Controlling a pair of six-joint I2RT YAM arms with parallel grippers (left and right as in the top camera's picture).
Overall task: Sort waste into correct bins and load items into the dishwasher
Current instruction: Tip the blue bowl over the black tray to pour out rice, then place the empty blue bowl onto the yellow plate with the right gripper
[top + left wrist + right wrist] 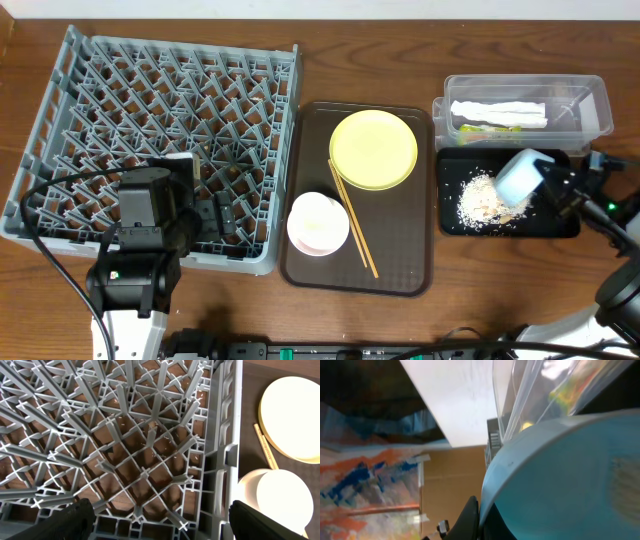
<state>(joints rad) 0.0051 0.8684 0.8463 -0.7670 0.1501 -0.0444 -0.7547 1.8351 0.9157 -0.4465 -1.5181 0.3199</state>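
Wooden surface runs under everything, brown and grained. The right fingers are clamped on the rim of the light blue bowl, which is tipped on its side. Directly below them a heap of rice crumbs lies in the black tray, so the food waste looks largely emptied out. I cannot tell whether any crumbs cling inside the bowl. Just beyond the fingers stands the clear tub, with the crumpled paper napkin and the green-and-orange wrapper already inside. By that reading the waste sorting is close to finished.

The left fingers are spread wide and hold nothing. They hang over the near corner of the grey dish rack, whose pegs carry no dishes. Out to their right, on the dark brown serving tray, sit the yellow plate, the white bowl and the two chopsticks, which lie between them. No separate cup can be made out. Loading has not begun: every dish is left to rack, the blue bowl included.
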